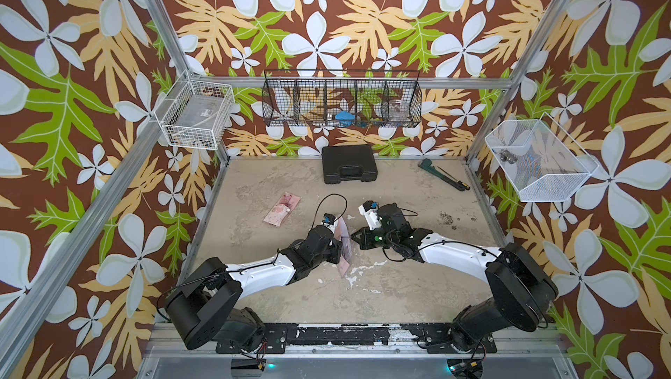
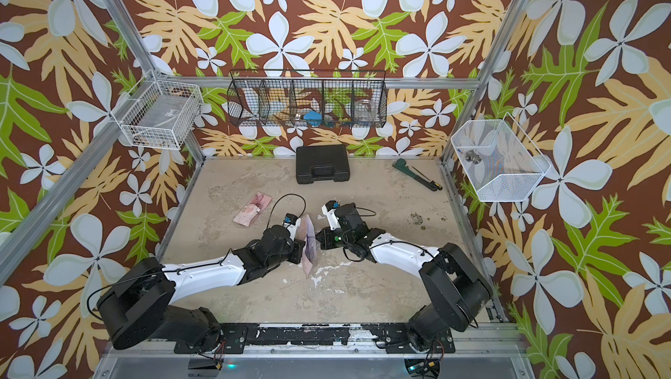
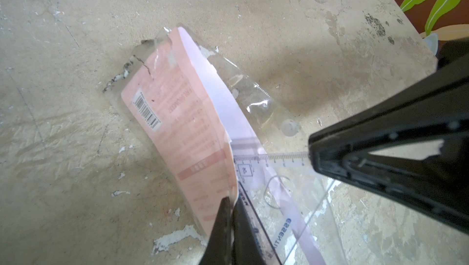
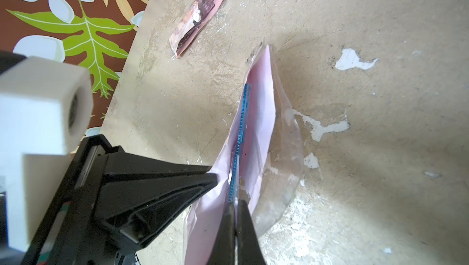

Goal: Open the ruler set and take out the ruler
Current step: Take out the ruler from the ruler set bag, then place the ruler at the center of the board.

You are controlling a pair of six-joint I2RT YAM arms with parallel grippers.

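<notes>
Your left gripper (image 3: 231, 201) sits closest to the lens, jaws pinched tight on the near edge of the ruler set (image 3: 182, 114). This is a pink card in a clear sleeve, held on edge over the table (image 3: 76, 98) between the two arms. Sleeve mouth: open. The clear ruler (image 3: 269, 158) projects partway from it. Your right gripper (image 3: 311, 153) is closed on the ruler's graduated edge. Judgement: opening done, grasp made, extraction outstanding. The ruler is partly inside, so it has yet to be drawn clear.
</notes>
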